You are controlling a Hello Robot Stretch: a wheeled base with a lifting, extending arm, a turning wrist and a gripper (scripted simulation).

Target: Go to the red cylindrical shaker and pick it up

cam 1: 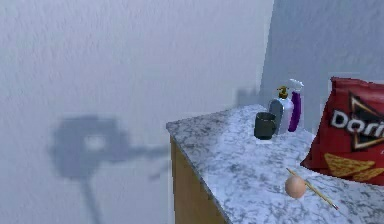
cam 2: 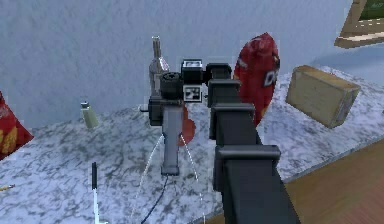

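The gripper (cam 2: 163, 108) is reached out over the worktop (cam 2: 60, 165), at a reddish upright shaker (cam 2: 178, 135) that stands mid-worktop — whether it is held, or how the gripper is set, cannot be told. The approach is judged done; the lift remains.

Soft even light; dark shadow cast on wall (cam 1: 120, 60) (forward view's left).
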